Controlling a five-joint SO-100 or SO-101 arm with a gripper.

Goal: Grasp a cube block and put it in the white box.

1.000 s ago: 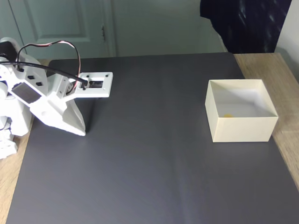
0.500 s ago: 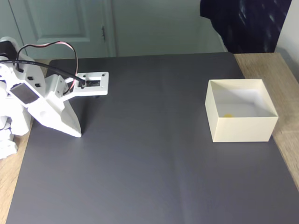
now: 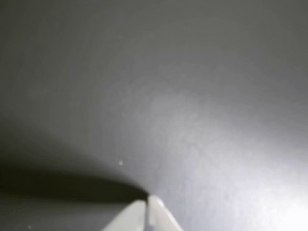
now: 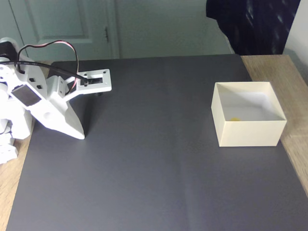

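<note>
While my pincer (image 4: 82, 136) rests clenched and empty at the mat's left, the cube block (image 4: 234, 119) already lies inside the white box (image 4: 248, 133), far right.

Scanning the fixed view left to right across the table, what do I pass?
Arm base → claw, tips shut on the dark mat → white box with a speck of yellow cube inside → bare wood tabletop.
</note>
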